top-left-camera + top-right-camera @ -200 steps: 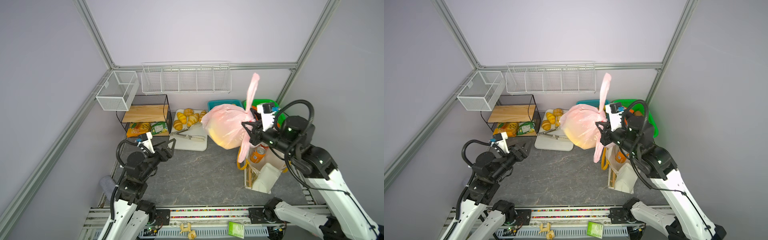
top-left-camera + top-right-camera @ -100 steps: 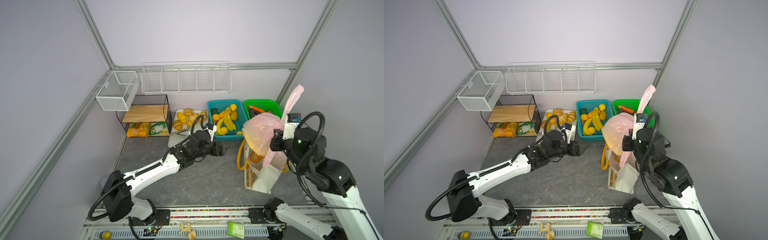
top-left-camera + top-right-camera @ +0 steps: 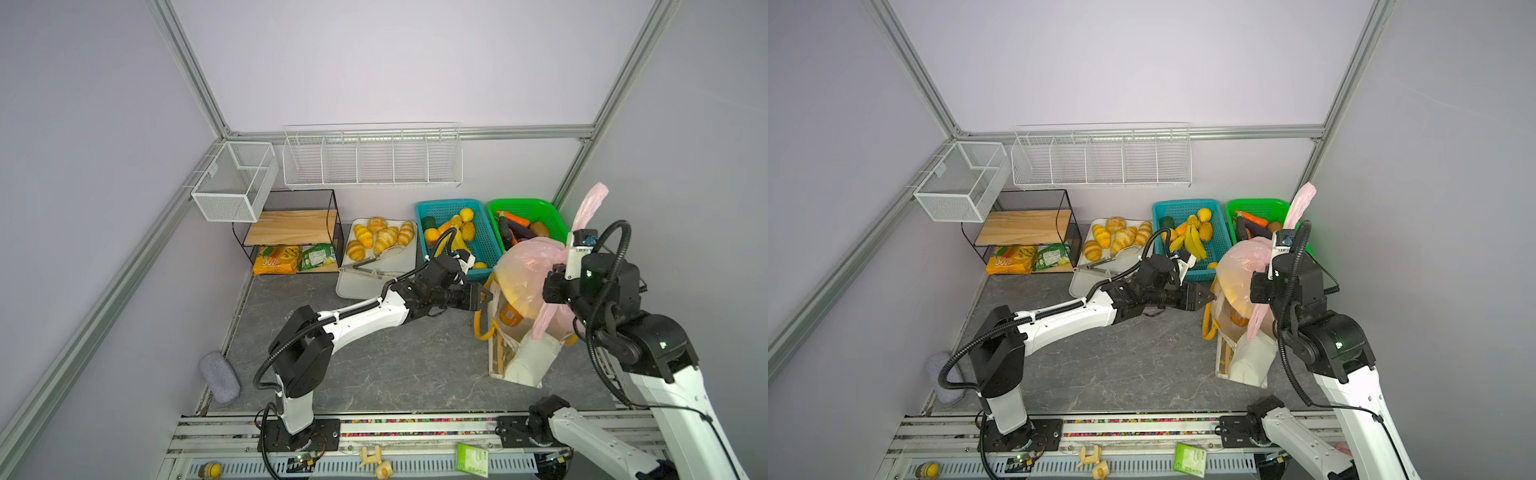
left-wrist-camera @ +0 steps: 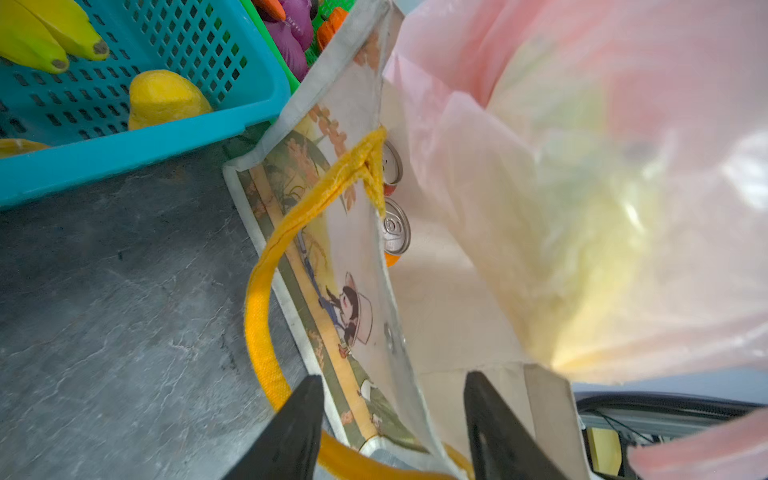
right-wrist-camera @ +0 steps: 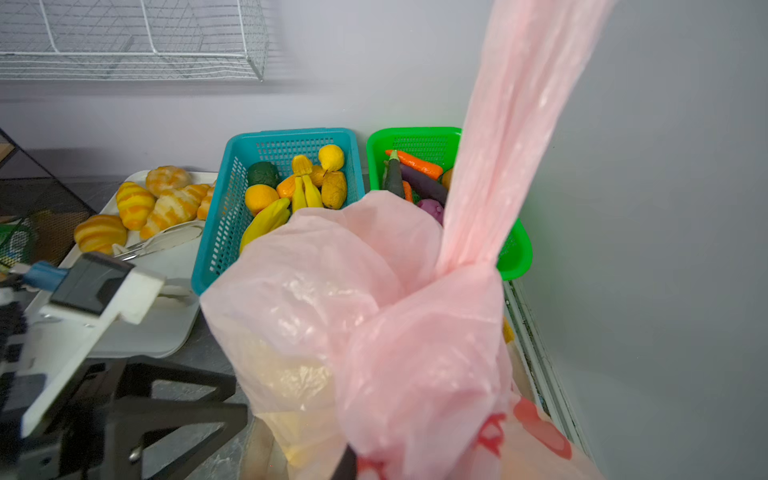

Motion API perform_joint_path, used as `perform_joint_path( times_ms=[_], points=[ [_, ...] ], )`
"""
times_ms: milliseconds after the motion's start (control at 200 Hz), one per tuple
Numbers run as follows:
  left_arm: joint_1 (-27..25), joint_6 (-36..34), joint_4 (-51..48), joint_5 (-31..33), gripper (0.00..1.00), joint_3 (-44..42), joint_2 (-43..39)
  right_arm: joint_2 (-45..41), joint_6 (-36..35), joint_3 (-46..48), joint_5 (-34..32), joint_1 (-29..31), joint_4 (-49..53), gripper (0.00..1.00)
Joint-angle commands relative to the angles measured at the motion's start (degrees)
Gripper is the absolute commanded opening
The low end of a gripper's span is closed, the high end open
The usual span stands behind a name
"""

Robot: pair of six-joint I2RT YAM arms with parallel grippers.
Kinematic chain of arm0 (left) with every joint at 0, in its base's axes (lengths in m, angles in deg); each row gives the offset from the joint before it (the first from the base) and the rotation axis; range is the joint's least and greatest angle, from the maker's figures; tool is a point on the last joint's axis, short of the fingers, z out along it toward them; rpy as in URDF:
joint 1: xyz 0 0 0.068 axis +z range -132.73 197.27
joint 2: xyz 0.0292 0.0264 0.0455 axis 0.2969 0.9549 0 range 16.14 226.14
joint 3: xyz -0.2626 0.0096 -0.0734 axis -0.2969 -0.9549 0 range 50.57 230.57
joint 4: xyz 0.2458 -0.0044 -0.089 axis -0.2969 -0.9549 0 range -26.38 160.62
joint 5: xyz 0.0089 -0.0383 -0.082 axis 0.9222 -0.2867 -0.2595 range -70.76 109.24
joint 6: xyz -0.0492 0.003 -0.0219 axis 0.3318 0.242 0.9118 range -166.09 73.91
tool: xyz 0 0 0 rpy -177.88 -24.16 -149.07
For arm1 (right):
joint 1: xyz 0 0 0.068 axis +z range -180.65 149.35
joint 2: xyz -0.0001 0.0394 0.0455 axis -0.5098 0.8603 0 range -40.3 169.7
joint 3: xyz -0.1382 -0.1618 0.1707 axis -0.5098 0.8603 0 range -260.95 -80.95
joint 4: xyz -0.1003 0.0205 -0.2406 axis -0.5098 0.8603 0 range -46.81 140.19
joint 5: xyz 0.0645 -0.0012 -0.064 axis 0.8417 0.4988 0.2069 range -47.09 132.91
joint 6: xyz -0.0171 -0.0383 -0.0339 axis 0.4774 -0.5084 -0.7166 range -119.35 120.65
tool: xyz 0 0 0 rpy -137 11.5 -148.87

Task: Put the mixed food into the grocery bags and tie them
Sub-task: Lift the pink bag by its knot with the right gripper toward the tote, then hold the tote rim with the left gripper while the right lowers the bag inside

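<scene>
The pink bag [image 3: 523,278], knotted at its neck and holding yellowish food, hangs from my right gripper [image 3: 550,286], which is shut on it. It hangs over the mouth of the cream tote [image 3: 528,361]. Bag plastic covers those jaws in the right wrist view. My left gripper [image 4: 392,376] is open, astride the tote's near wall [image 4: 332,249] and yellow handle [image 4: 257,299]. Inside the tote stand an orange soda can [image 4: 397,228] and a red cola can [image 4: 392,166]. Bananas [image 3: 455,245] and oranges [image 3: 432,236] lie in the teal basket [image 3: 486,232].
A green basket [image 3: 540,205] of vegetables sits right of the teal one, against the right wall. A white tray [image 3: 374,282] with croissants and tongs lies behind my left arm. A black shelf [image 3: 291,224] stands at the back left. A grey pouch [image 3: 219,382] lies front left.
My left arm has unfolded from the front left and reached across to the tote, its jaws narrowing. My right arm has carried the pink bag rightwards and down over the tote.
</scene>
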Motion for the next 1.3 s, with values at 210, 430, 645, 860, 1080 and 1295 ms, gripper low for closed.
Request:
perform_joint_path(
  times_ms=[210, 430, 645, 860, 1080, 1295],
  points=[
    [-0.9, 1.5, 0.6, -5.0, 0.56, 6.6, 7.2, 0.3, -1.1, 1.4, 2.8, -0.8, -1.6, 0.06],
    [-0.9, 2.5, 2.0, -5.4, 0.27, 7.6, 8.8, 2.1, -0.7, 1.4, 6.3, -1.8, -3.9, 0.06],
    [-0.9, 3.3, 4.1, -4.6, 0.02, 5.9, 8.1, 2.3, -1.3, 0.9, 8.2, -3.2, -4.0, 0.06],
    [-0.9, 6.3, 8.4, -4.0, 0.0, 4.0, 7.8, -0.1, -0.6, 0.9, 11.3, -4.7, -4.5, 0.06],
    [-0.9, 7.5, 11.1, -2.9, 0.0, 2.1, 7.3, -2.0, 4.7, 8.8, 16.9, -5.2, -10.9, 0.06],
    [-0.9, 7.6, 11.7, -2.4, 0.0, 0.3, 5.6, -4.9, 5.5, 19.1, 15.1, -12.3, -12.2, 0.06]
  ],
)
